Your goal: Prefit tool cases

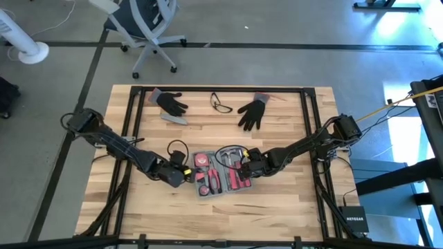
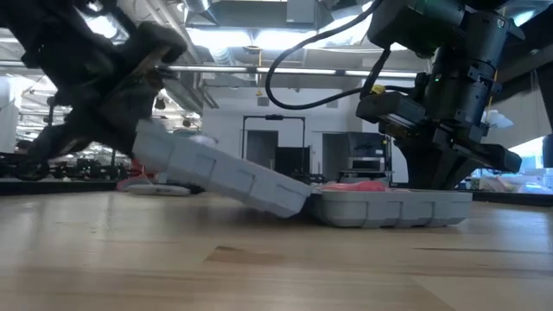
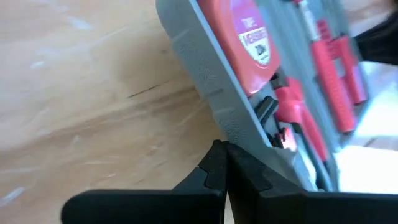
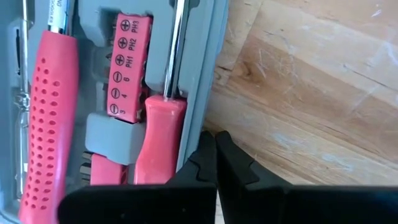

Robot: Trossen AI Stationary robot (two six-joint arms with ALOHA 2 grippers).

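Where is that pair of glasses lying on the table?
In the high view, the glasses lie near the table's far edge, about midway across, between the two black gloves, well beyond the open tool case.

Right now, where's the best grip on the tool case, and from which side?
Take the raised half of the tool case by its free long rim, coming from the left arm's side. In the low view that half tilts up off the table, leaving room under the rim; the other half lies flat. Left hand is already there.

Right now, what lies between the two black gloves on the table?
A pair of glasses lies between the left glove and the right glove, seen in the high view.
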